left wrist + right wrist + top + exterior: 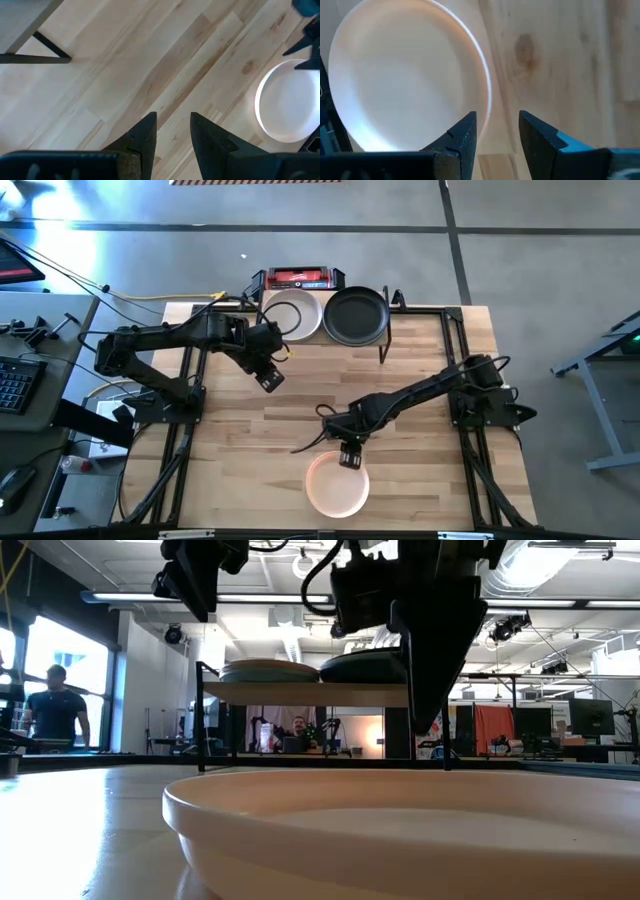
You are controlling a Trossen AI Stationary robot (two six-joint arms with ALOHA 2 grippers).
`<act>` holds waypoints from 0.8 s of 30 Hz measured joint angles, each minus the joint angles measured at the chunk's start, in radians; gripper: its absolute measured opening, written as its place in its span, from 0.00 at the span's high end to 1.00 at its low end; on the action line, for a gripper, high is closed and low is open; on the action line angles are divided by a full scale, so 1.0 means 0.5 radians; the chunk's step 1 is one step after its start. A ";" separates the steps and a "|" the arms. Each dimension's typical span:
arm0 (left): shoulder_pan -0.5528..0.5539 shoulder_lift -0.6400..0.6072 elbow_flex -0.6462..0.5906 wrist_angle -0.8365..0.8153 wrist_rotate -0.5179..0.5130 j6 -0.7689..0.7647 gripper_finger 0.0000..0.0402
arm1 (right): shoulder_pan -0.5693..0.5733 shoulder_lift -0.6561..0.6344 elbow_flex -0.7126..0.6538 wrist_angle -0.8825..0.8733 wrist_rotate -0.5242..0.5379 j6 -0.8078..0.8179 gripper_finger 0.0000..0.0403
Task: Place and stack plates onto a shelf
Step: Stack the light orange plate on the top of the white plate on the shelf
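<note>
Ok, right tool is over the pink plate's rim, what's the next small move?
Probably lower the right tool so its open fingers straddle the peach-pink plate's far rim, then close. The plate lies flat on the table, ungripped, and the shelf already carries two plates.

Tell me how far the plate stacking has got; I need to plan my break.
Done: a cream-white round plate and a black round plate sit side by side on the low wooden shelf. In hand: the open right gripper hovers at the far rim of a peach-pink round plate lying on the wooden table, not gripped yet. The left gripper waits open near the shelf. No other plates show.
</note>
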 joint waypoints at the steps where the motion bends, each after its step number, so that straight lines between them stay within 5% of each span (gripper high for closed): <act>1: 0.000 0.000 0.000 0.000 0.000 0.000 0.74 | 0.008 0.021 0.000 0.025 -0.019 -0.002 0.69; 24: -0.101 0.001 -0.001 -0.013 -0.005 -0.033 0.74 | 0.068 0.198 0.000 0.160 0.058 -0.015 0.69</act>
